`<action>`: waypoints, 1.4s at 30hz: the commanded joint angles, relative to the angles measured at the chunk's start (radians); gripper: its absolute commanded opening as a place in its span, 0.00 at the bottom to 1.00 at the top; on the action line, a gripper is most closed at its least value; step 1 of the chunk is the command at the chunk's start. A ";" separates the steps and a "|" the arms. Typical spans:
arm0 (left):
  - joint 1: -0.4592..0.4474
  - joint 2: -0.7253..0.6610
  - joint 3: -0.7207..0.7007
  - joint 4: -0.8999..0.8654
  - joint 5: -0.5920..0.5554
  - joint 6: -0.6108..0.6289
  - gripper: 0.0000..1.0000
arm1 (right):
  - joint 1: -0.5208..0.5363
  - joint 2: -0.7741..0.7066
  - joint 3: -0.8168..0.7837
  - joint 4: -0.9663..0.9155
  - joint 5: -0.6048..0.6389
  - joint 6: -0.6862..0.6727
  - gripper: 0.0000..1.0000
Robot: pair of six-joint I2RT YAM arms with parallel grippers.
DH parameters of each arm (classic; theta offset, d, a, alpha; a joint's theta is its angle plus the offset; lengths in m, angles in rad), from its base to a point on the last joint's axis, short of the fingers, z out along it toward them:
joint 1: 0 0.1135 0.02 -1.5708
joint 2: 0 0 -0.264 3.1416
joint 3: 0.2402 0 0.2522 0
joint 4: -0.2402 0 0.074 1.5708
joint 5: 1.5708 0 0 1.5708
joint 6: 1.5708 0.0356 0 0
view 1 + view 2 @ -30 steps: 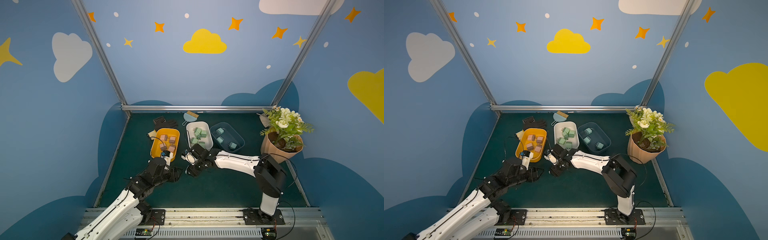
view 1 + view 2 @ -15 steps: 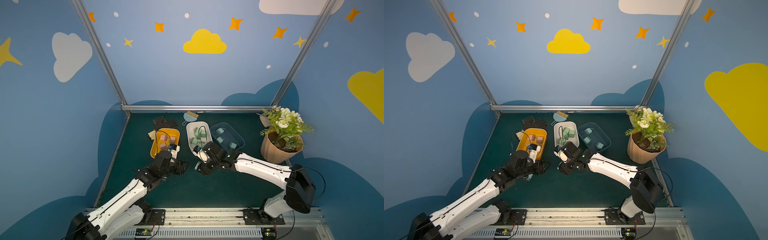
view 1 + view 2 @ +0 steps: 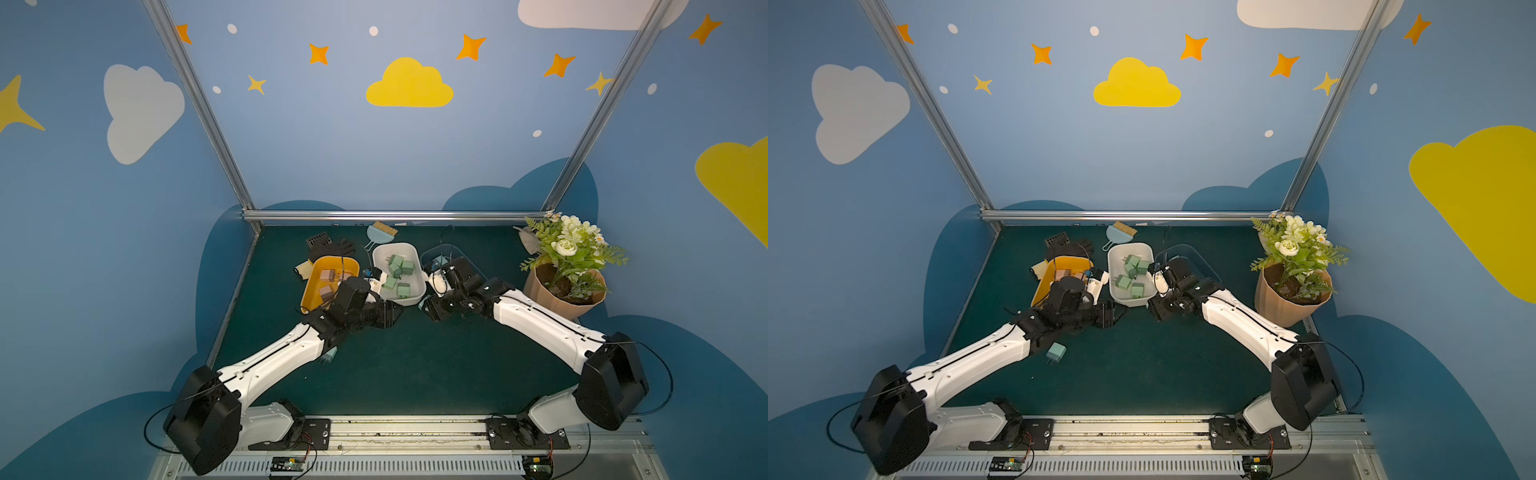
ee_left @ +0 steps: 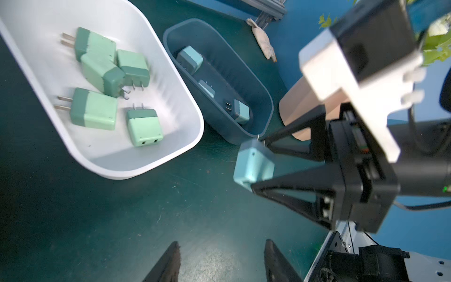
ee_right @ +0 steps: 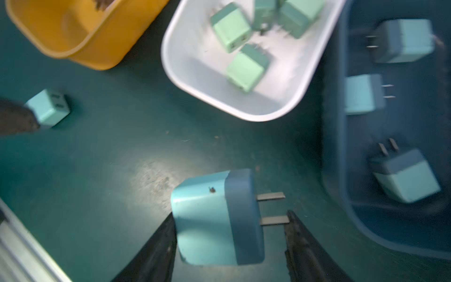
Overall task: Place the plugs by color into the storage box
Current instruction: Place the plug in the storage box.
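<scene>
the right jaws pinch a light blue plug (image 5: pixel 217 217) lengthwise, one jaw on its pale end and its two prongs pointing at the other jaw. just past the prong-side jaw stands the dark blue bin (image 5: pixel 334 146) with three more blue plugs (image 5: pixel 405 40) lying in it. ahead of these jaws sits the white bin (image 5: pixel 195 73), holding five mint green plugs (image 4: pixel 94 108). the left jaws stand spread with bare bench (image 4: pixel 122 219) between them; the white bin lies ahead of them to one side, the held plug ahead to the other. behind the left jaws, beside that arm's forearm, a loose light blue plug (image 3: pixel 1055 352) lies on the bench. the yellow bin (image 3: pixel 309 286) with pink plugs (image 3: pixel 328 276) sits beside the left wrist.
</scene>
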 commanded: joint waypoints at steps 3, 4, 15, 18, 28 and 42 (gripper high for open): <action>-0.045 0.134 0.108 0.094 0.097 -0.004 0.56 | -0.098 0.025 0.024 0.066 -0.011 0.101 0.32; -0.053 0.156 0.129 0.099 0.115 -0.005 0.56 | -0.116 0.038 0.029 0.073 -0.016 0.112 0.32; -0.119 0.301 0.228 0.128 0.182 -0.050 0.56 | -0.323 0.347 0.244 0.074 -0.090 0.163 0.32; -0.126 0.285 0.213 0.127 0.186 -0.054 0.56 | -0.350 0.419 0.300 0.047 -0.106 0.161 0.32; -0.127 0.240 0.179 0.091 0.152 -0.025 0.56 | -0.358 0.454 0.322 0.032 -0.100 0.148 0.33; -0.127 0.226 0.177 0.092 0.146 -0.023 0.57 | -0.355 0.414 0.293 0.039 -0.100 0.156 0.36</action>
